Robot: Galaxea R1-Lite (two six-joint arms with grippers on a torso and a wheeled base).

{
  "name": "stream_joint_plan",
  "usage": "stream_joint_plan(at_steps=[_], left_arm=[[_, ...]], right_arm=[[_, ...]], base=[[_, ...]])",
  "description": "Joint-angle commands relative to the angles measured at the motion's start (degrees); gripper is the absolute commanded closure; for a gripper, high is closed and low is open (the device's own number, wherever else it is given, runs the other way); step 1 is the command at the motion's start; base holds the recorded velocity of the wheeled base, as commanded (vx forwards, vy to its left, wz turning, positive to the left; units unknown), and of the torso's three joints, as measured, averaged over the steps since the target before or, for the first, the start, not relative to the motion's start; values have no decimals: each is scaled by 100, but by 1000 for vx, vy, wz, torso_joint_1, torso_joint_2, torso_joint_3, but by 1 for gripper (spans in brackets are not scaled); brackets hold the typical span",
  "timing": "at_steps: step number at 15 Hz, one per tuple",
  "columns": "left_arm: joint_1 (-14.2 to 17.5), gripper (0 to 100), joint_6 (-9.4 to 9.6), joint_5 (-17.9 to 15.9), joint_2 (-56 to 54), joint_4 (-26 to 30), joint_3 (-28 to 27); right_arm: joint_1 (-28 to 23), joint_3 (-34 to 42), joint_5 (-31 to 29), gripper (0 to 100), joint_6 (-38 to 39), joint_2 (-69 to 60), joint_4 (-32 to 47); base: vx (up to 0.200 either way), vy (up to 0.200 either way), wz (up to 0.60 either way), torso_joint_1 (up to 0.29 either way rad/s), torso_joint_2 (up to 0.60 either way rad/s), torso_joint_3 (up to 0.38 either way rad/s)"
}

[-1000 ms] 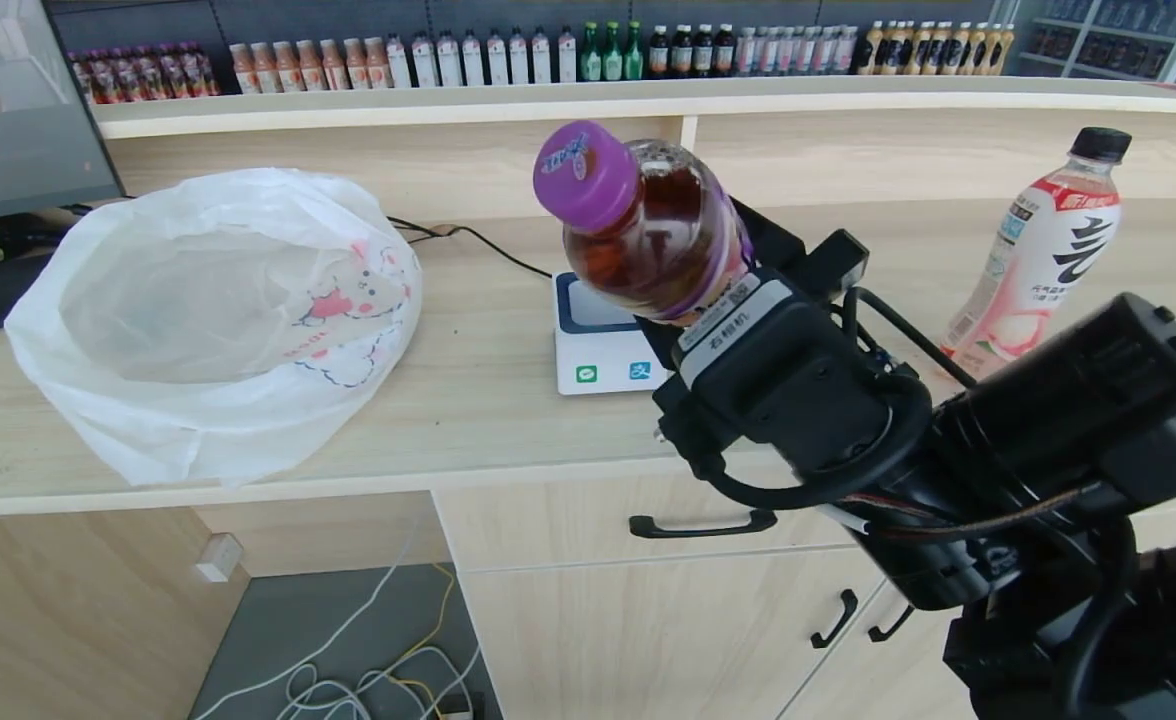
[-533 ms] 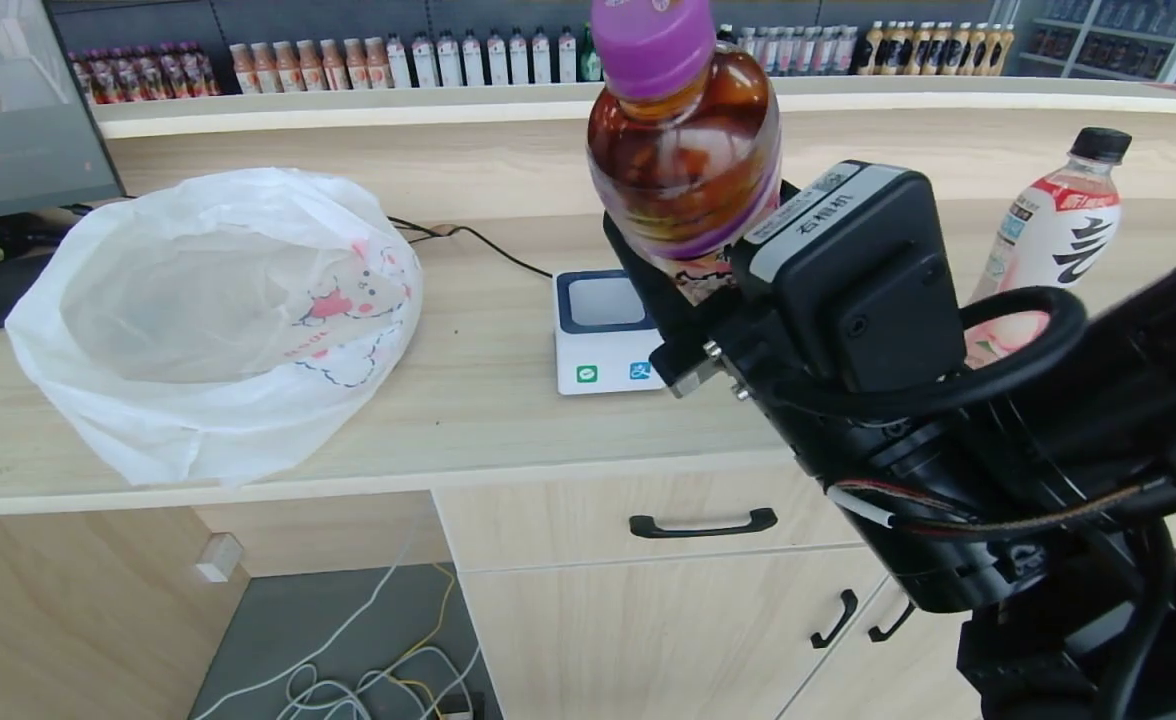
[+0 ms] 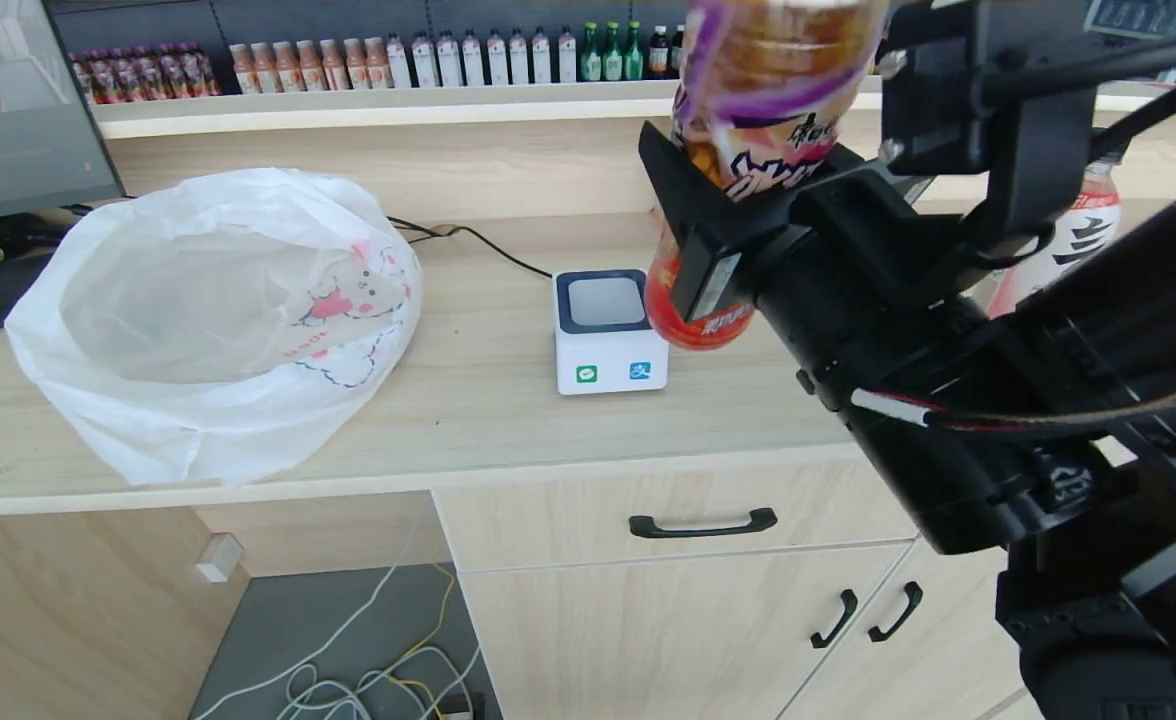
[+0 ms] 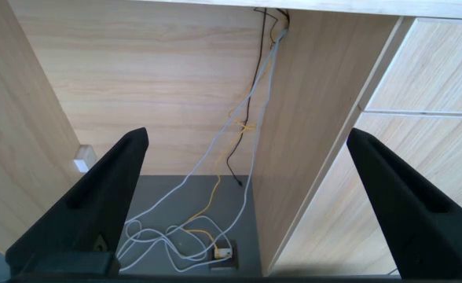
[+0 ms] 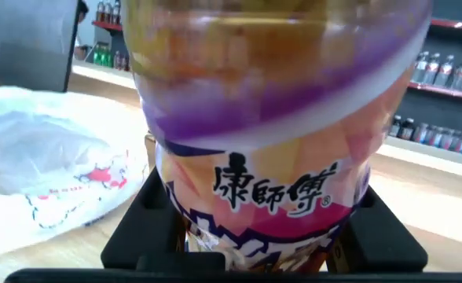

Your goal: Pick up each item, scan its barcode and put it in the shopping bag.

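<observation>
1. Your right pincer (image 3: 738, 225) is clenched on the clear plastic bottle of brown tea with the purple-and-pink label (image 3: 760, 130). It grips around the middle of the body. The bottle is roughly upright in the air, and its top runs out of the head view.
2. The bottle's base hangs just beside the right edge of the small white box scanner with the dark-framed window (image 3: 603, 335). It is above the light wooden desk (image 3: 468, 410), not squarely over the window. You cannot tell from here whether the barcode faces the glass.
3. The white translucent plastic shopping bag with the pink cartoon print (image 3: 248, 420) sits open on the desk, well to the left of the scanner. Nothing shows inside it, so I judge that no item is bagged yet.
4. A second plastic bottle with a pink-and-white label (image 3: 1083, 240) stands on the desk at the robot's right. It is partly hidden behind the right arm, and nothing is gripping it.
5. Your left pincer (image 4: 247, 204) is released, its dark fingers spread wide and holding nothing. It hangs low, below the desk, facing the loose cables on the grey floor (image 4: 192, 236).
6. By my reading, the first pick-up is done and the scan is the step in hand, with no sign that it has registered.
7. That leaves bagging this bottle, then the full pick, scan and bag cycle for the second bottle.
</observation>
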Motion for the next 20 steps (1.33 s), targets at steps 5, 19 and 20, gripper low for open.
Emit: stream_joint_plan(at_steps=[5,19,20], left_arm=[[-2,0,0,0,-1,-1,0],[-2,0,9,0,-1,-1,0],[-2,0,18,0,-1,-1,0]], right_arm=[[-267,-308,-300,100,1115,257,440],[-557,-9,-652,100,1608,222,361],[-557,-9,-652,100,1608,240,352]], base=[[0,0,0,0,0,0],[0,0,0,0,0,0],[0,0,0,0,0,0]])
